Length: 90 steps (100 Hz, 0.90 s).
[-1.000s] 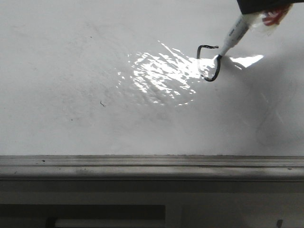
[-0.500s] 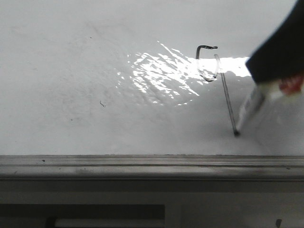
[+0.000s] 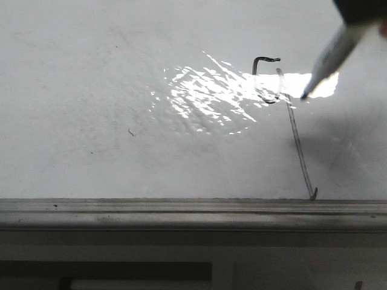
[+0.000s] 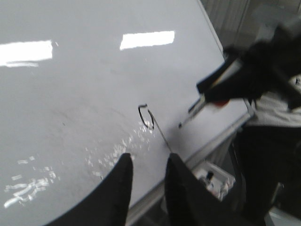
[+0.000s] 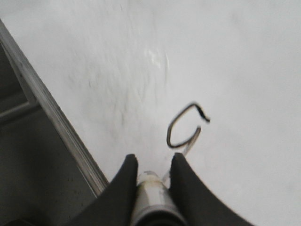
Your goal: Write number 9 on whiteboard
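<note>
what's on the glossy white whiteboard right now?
On the glossy white whiteboard: a thin black marker-drawn number 9, faint grey smudges and a glare patch washing out part of its loop. The right gripper grips a white marker.

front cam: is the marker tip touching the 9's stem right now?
No. The marker tip hangs over the glare patch, beside the loop of the number 9 and apart from the stem, which runs down to the grey ledge.

One whiteboard (image 3: pixel 91 90), one marker (image 3: pixel 329 57) (two pincers)
</note>
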Motion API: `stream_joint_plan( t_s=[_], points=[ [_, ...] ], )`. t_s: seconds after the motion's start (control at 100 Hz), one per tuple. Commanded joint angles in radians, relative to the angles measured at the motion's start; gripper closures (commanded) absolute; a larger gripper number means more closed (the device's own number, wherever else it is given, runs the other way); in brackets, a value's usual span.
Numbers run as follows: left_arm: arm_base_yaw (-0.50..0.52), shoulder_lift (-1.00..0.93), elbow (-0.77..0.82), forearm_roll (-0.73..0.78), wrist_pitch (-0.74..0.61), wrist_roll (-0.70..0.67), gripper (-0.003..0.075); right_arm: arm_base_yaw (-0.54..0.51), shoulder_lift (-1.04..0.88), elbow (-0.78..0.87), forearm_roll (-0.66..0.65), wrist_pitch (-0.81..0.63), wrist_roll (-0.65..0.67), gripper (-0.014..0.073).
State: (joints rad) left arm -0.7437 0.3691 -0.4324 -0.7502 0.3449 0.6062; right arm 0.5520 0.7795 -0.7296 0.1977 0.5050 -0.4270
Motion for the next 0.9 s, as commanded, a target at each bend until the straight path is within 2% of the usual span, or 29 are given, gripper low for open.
stream_joint_plan(
  t_s=[0.0,0.04,0.09,0.23,0.34,0.43,0.55,0.67,0.83,0.89],
  points=[
    [0.000,0.090,-0.047,-0.020,0.023,0.010,0.0395,0.051,-0.010,-0.089,-0.002,0.022,-0.015,0.0636],
    [0.000,0.147,-0.062,-0.020,0.057,0.025,0.0329,0.085,0.000,-0.108,-0.002,0.055,-0.027,0.0636],
    [0.000,0.229,-0.089,-0.029,0.096,0.070,0.0285,0.129,0.013,-0.121,-0.002,0.074,-0.047,0.0636],
    [-0.017,0.426,-0.171,-0.140,0.167,0.292,0.0316,0.264,0.070,-0.121,-0.002,0.078,-0.099,0.0636],
    [-0.076,0.563,-0.235,-0.247,0.178,0.516,0.0337,0.345,0.125,-0.121,-0.002,0.058,-0.099,0.0636],
    [-0.135,0.647,-0.271,-0.289,0.176,0.609,0.0336,0.390,0.151,-0.121,-0.002,0.008,-0.099,0.0636],
    [-0.197,0.732,-0.308,-0.298,0.158,0.639,0.0336,0.422,0.159,-0.121,-0.002,-0.051,-0.099,0.0636],
    [-0.232,0.764,-0.329,-0.298,0.114,0.639,0.0336,0.434,0.159,-0.121,0.003,-0.046,-0.099,0.0636],
    [-0.237,0.770,-0.332,-0.301,0.095,0.639,0.0337,0.434,0.159,-0.121,0.024,-0.046,-0.099,0.0636],
    [-0.237,0.770,-0.332,-0.301,0.093,0.639,0.0365,0.434,0.159,-0.121,0.024,-0.047,-0.099,0.0636]
  ],
)
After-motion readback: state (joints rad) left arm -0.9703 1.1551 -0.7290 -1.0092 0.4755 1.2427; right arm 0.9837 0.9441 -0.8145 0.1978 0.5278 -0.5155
